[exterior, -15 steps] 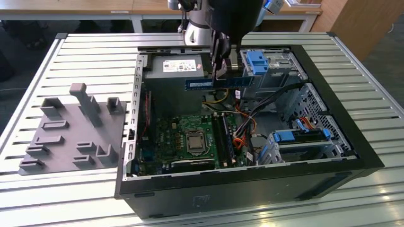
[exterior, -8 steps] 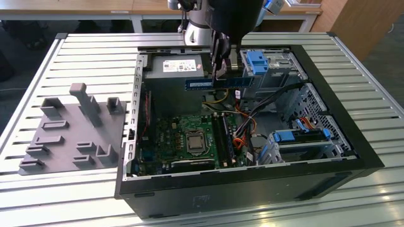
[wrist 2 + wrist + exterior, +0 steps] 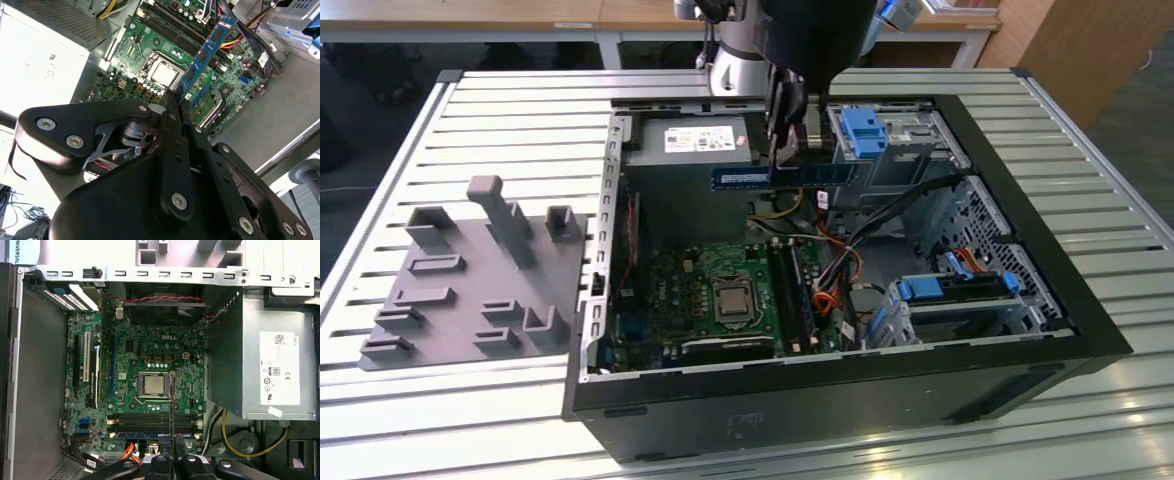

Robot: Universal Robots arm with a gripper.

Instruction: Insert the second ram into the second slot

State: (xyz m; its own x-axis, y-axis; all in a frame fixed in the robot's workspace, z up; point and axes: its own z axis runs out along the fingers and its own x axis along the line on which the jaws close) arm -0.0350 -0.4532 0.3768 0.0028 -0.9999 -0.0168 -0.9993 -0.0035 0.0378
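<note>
Exterior view: white-labelled second ram (image 3: 833, 172) in tool (image 3: 790, 158), above motherboard (image 3: 670, 290).

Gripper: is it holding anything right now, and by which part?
The gripper holds the second ram, pinched on its upper long edge near mid-length, as the exterior view shows.

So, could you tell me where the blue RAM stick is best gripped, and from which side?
Pinch its flat faces at the upper long edge, from above, as the hand holds the RAM stick: it is thin, stands on edge, and its lower edge must stay free for the slots.
</note>
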